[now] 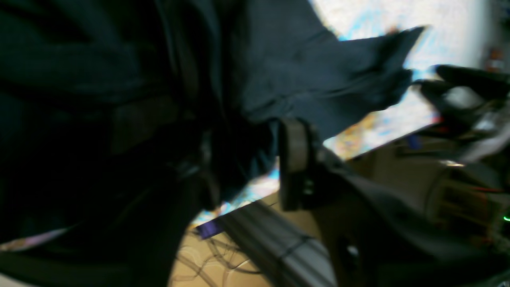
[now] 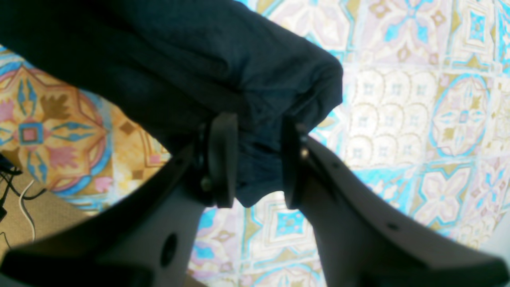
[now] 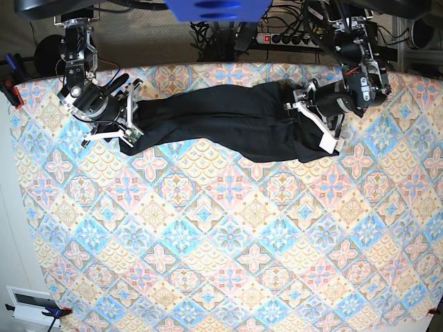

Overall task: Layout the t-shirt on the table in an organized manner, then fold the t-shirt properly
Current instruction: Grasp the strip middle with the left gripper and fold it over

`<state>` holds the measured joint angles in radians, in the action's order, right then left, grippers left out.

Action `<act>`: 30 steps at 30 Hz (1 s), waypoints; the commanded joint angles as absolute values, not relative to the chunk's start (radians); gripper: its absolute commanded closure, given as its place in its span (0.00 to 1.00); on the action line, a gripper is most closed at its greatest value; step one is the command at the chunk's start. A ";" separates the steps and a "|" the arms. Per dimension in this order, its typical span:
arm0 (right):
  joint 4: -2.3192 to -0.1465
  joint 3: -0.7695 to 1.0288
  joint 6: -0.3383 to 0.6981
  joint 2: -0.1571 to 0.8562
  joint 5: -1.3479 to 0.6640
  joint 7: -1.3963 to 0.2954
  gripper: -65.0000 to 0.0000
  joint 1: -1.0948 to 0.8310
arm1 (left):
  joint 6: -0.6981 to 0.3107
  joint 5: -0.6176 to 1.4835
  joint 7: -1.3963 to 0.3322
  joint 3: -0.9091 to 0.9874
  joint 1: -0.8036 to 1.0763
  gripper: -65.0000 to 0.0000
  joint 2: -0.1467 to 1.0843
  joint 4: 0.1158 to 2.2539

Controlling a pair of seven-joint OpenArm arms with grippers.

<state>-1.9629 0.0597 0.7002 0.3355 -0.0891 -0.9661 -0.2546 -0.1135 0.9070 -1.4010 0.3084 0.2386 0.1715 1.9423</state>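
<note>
The black t-shirt (image 3: 221,117) lies as a long bunched band across the far part of the table (image 3: 221,242). My right gripper (image 3: 128,124) is over its left end. In the right wrist view that gripper (image 2: 257,159) is part open above the t-shirt (image 2: 179,67), with both pads apart over the cloth on the patterned table (image 2: 418,99). My left gripper (image 3: 320,128) is at the shirt's right end. In the blurred left wrist view its fingers (image 1: 295,159) stand a little apart, and the t-shirt (image 1: 299,71) still drapes between them.
The table's far edge runs just behind the shirt, with a power strip (image 3: 284,38) and cables on the floor beyond it. A clamp (image 3: 10,90) sits on the left edge. A white box (image 3: 31,304) lies at the near left corner.
</note>
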 commanded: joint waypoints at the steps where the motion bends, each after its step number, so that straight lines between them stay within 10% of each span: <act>1: -1.983 0.061 0.698 0.348 -0.097 -0.952 0.73 -0.245 | -0.114 0.987 -1.396 0.315 0.240 0.60 0.194 1.962; 16: -1.983 0.061 0.698 0.346 -0.097 -0.952 0.73 -0.245 | -0.114 1.063 -1.395 0.680 0.174 0.56 0.294 1.828; 30: -1.983 0.064 0.698 0.344 -0.097 -0.952 0.73 -0.245 | -0.114 0.989 -1.282 0.398 0.110 0.56 0.237 1.756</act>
<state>-1.9633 0.0555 0.7002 0.3336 -0.0898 -0.9653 -0.2546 -0.1093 0.9627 -1.2888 0.3985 0.1184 0.2298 1.7317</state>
